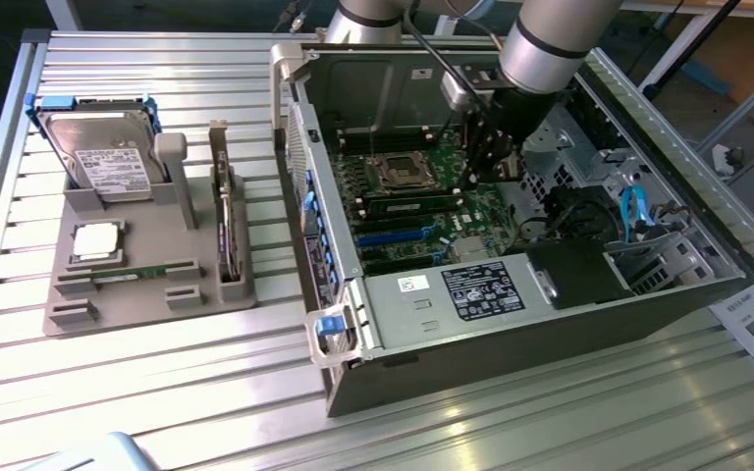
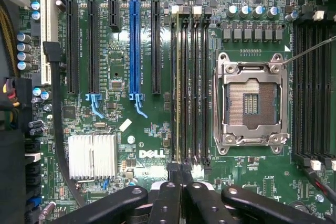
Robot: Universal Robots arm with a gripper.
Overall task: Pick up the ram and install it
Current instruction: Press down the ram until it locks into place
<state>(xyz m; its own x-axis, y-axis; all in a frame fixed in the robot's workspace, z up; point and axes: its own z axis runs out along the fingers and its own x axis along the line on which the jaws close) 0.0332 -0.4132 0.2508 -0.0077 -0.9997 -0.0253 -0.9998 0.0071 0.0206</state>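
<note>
The ram [image 2: 178, 87] is a thin green stick seen edge-on, standing in one of the black memory slots beside the empty processor socket [image 2: 252, 100]. In the exterior view it is a green strip [image 1: 410, 208] on the motherboard inside the open computer case [image 1: 350, 324]. My gripper [image 2: 179, 167] hangs over the near end of that slot with its two fingertips pressed together. I cannot tell whether the tips touch the stick. In the exterior view the gripper [image 1: 479, 177] reaches down into the case, just over the board.
On the exterior view's left, a grey holder [image 1: 154, 294] carries a hard drive [image 1: 109, 162], a square silvery processor chip [image 1: 98, 242] and a tall dark expansion card [image 1: 224, 226]. A thin greenish strip [image 1: 134, 273] lies in its front groove. Case walls and cables [image 1: 632, 211] surround the arm.
</note>
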